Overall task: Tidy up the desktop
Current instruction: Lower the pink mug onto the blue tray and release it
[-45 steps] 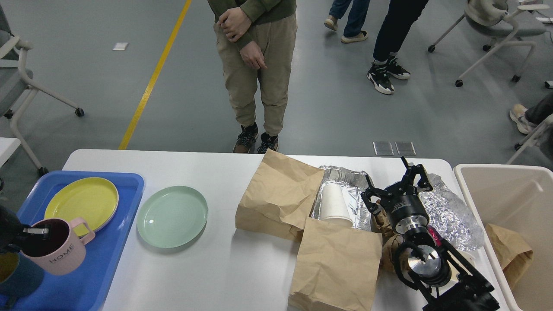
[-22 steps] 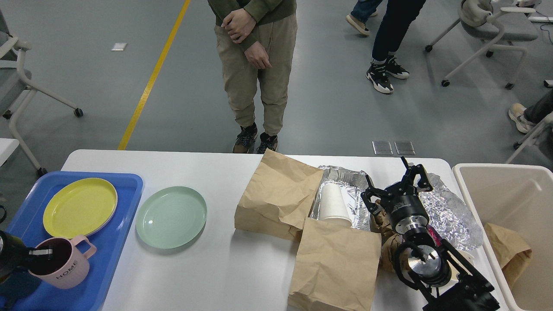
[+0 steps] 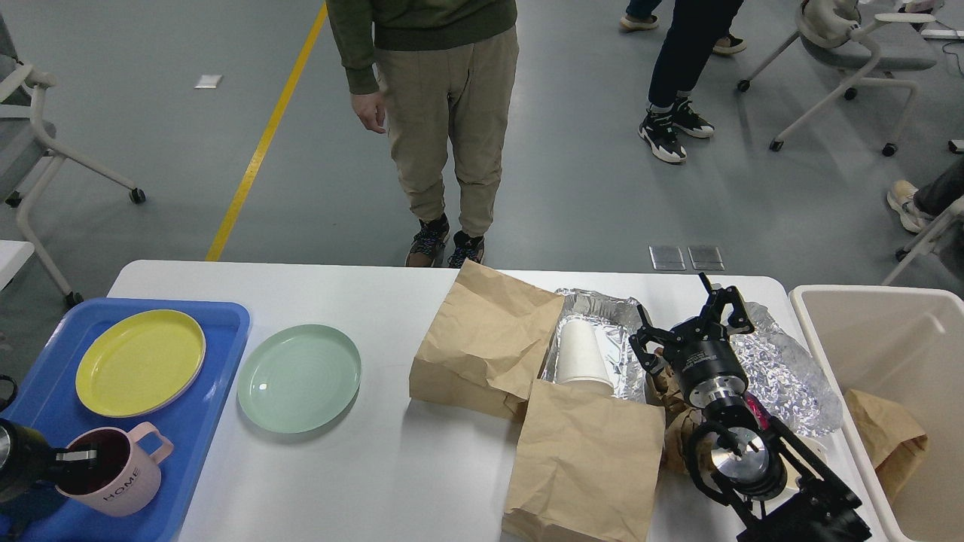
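Observation:
The white desktop [image 3: 376, 467] fills the lower view. At its left, a blue tray [image 3: 222, 339] holds a yellow plate [image 3: 139, 361] and a pink "HOME" mug [image 3: 117, 482]. My left gripper [image 3: 75, 456] is shut on the mug's rim at the tray's near end. A green plate [image 3: 299, 378] lies on the desktop beside the tray. My right gripper [image 3: 689, 322] is open and empty, over crumpled brown paper [image 3: 674, 429] between a foil tray [image 3: 610, 312] and crumpled foil [image 3: 783, 369].
Two brown paper bags [image 3: 489, 339] [image 3: 587, 459] lie mid-table. A white paper cup [image 3: 584, 354] lies in the foil tray. A beige bin [image 3: 874, 316] at the right holds a brown bag [image 3: 885, 436]. A person [image 3: 444, 113] stands at the far edge.
My left gripper has carried the pink mug down and toward the near end of the blue tray. The right arm has not moved. The person has dropped an arm.

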Controlling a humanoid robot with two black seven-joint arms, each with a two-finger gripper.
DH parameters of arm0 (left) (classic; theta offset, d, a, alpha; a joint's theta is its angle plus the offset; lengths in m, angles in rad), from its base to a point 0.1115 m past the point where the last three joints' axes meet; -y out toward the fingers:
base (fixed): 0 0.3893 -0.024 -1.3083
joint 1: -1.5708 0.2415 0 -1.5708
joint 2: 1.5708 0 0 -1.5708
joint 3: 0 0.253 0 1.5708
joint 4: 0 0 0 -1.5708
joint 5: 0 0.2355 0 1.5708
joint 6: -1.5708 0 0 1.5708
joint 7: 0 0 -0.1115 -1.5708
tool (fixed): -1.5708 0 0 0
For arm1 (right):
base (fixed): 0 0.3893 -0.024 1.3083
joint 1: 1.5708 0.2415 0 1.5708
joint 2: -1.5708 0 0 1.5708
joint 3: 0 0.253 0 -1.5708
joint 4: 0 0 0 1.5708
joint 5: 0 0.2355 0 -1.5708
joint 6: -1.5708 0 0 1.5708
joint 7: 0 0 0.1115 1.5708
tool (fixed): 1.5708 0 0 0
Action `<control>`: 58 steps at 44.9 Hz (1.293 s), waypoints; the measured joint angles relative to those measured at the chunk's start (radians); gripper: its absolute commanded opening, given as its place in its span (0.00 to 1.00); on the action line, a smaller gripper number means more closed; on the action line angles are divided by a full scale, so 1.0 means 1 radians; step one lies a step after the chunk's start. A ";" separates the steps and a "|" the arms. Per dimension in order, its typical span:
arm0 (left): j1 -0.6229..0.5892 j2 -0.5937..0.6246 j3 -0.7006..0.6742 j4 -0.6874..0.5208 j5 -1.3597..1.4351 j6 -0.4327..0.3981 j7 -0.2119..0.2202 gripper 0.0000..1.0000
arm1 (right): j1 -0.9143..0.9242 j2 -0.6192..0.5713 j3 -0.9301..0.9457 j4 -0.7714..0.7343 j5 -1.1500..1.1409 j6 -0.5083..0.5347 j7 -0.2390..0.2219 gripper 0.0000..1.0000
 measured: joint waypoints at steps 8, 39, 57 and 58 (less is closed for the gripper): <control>0.007 0.003 -0.005 -0.001 -0.002 0.000 -0.001 0.00 | 0.000 0.000 0.000 0.000 0.000 0.000 0.000 1.00; 0.015 0.028 0.009 0.000 -0.207 0.025 0.003 0.83 | 0.000 0.000 0.000 0.000 0.000 0.000 0.000 1.00; 0.008 0.030 0.014 0.001 -0.238 0.024 0.006 0.84 | 0.000 0.000 0.000 0.000 -0.001 0.000 0.000 1.00; 0.007 0.030 0.014 0.001 -0.238 0.024 0.005 0.84 | 0.000 0.000 0.000 0.000 -0.001 0.000 0.000 1.00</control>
